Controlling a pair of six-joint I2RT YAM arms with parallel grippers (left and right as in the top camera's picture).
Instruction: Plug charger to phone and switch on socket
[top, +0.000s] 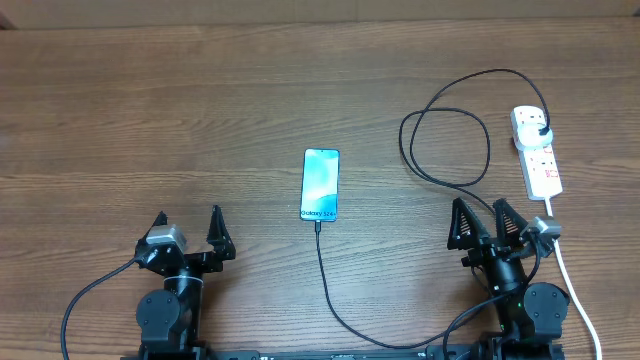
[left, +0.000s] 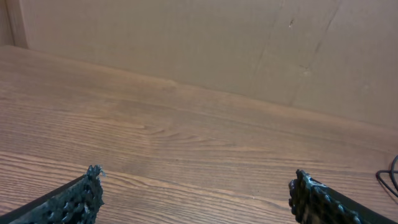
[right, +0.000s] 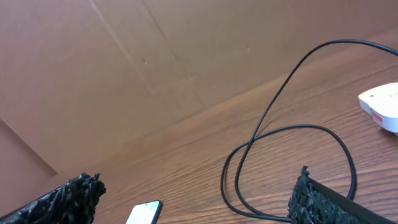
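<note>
Left claw (top: 188, 226) and right claw (top: 483, 218) both gape, low over table.

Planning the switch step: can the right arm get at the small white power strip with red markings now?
Probably yes: the white power strip lies close beside the open right gripper, nothing lying between them; the thin black cable loops farther off, not across the way.
</note>
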